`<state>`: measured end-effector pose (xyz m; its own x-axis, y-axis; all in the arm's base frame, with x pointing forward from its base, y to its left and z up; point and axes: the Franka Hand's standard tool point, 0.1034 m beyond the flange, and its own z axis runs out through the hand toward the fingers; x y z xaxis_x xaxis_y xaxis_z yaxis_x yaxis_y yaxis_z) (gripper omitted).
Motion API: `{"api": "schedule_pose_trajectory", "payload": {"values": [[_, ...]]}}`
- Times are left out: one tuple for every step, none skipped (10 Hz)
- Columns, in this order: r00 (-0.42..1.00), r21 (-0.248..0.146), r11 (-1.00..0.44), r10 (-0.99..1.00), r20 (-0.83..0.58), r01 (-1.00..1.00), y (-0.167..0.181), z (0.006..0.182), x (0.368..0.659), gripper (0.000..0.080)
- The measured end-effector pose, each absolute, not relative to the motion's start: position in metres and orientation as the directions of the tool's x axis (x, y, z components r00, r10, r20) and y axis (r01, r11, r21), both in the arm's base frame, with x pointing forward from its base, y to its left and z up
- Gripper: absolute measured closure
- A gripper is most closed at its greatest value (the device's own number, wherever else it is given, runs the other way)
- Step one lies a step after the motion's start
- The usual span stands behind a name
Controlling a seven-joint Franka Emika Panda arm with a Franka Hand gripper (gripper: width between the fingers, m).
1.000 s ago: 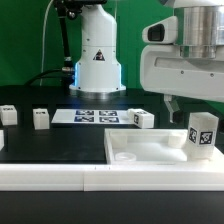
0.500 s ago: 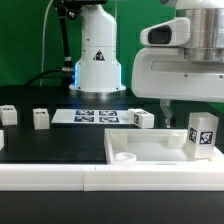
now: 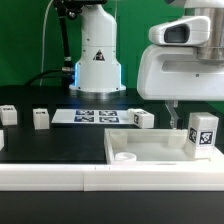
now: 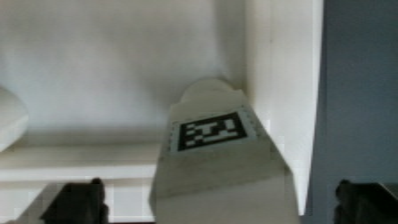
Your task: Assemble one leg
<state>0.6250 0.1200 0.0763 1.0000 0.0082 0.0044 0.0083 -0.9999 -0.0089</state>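
A leg (image 3: 203,133), a small white post with a black-and-white tag, stands upright on the large white panel (image 3: 150,148) at the exterior view's right. My gripper (image 3: 193,112) hangs just above and behind it, and one dark finger (image 3: 169,113) shows beside it. In the wrist view the leg (image 4: 217,130) lies between my two dark fingertips (image 4: 80,203), with a gap on each side. My gripper (image 4: 222,205) is open and holds nothing.
Four more white legs lie on the black table: three at the exterior view's left (image 3: 40,118) (image 3: 8,115) and one near the middle (image 3: 143,118). The marker board (image 3: 95,116) lies between them. The robot base (image 3: 97,60) stands at the back.
My hand first shifted a little toward the exterior view's left, then back to the right. The leg on the panel has not moved.
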Motion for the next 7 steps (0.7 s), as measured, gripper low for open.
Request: {"api": "schedule_pose_trajectory", "payload": {"values": [[1.000, -0.009, -1.000, 0.008, 0.004, 0.008, 0.1199, 0.0763, 0.6250, 0.0162], [1.000, -0.009, -1.000, 0.007, 0.004, 0.007, 0.1199, 0.0762, 0.6250, 0.0330], [1.000, -0.009, -1.000, 0.007, 0.004, 0.007, 0.1198, 0.0762, 0.6250, 0.0330], [1.000, -0.009, -1.000, -0.007, 0.004, -0.007, 0.1198, 0.0762, 0.6250, 0.0509], [1.000, -0.009, -1.000, -0.026, 0.004, -0.026, 0.1199, 0.0761, 0.6250, 0.0508], [1.000, -0.009, -1.000, -0.025, 0.004, -0.025, 0.1198, 0.0761, 0.6250, 0.0508], [1.000, -0.010, -1.000, -0.030, 0.004, -0.030, 0.1198, 0.0761, 0.6250, 0.0508]]}}
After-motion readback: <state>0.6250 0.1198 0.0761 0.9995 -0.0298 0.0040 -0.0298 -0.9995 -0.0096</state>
